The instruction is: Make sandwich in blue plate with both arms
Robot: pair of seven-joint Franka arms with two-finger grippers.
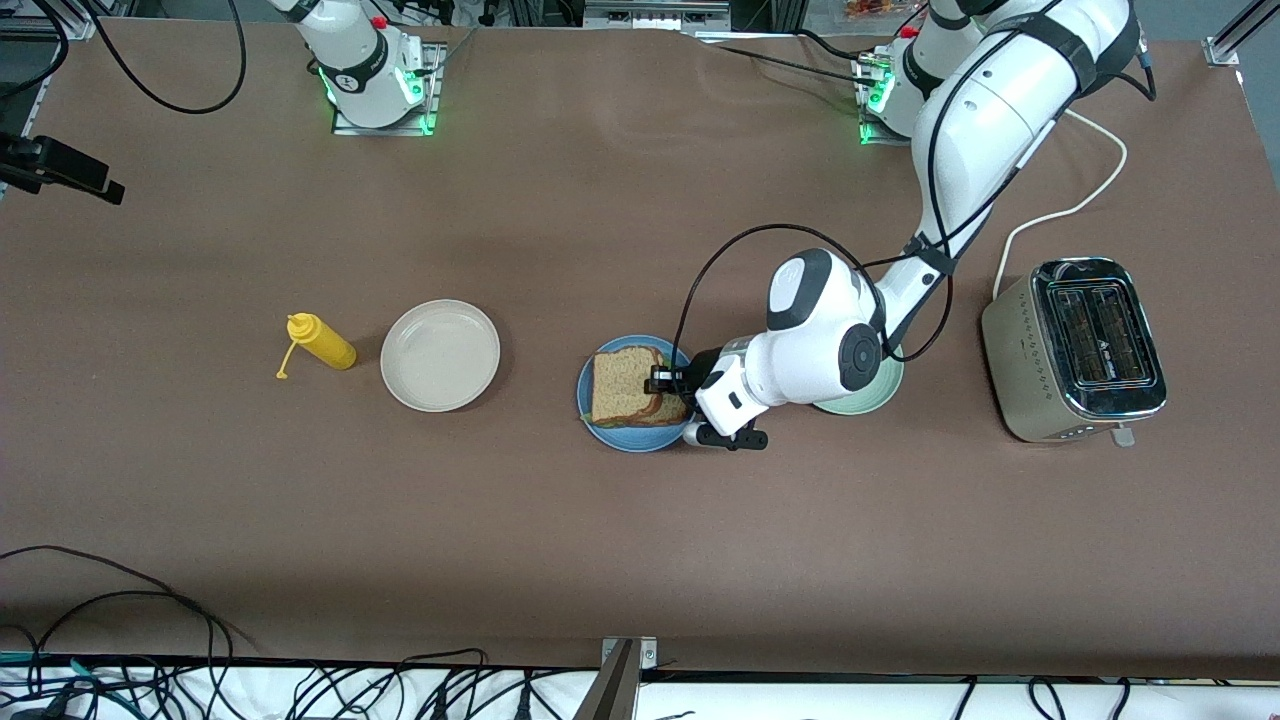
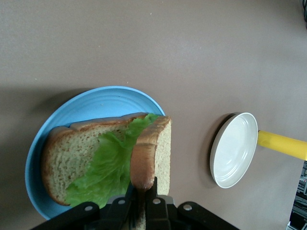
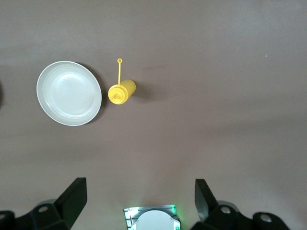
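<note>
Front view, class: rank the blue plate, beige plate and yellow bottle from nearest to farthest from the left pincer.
1. Blue plate, under the left pincer.
2. Beige plate, toward the right arm's end.
3. Yellow bottle, beside that plate, farther toward that end.

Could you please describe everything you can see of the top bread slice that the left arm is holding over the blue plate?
The brown wholemeal top bread slice has a speckled crumb and a darker, glossy crust. The left pincer is shut on its crust edge, holding it tilted, nearly on edge in the left wrist view. Its lower part touches the ruffled green lettuce leaf, which lies on the flat bottom bread slice in the round mid-blue plate. From the front view it covers most of the stack.
</note>
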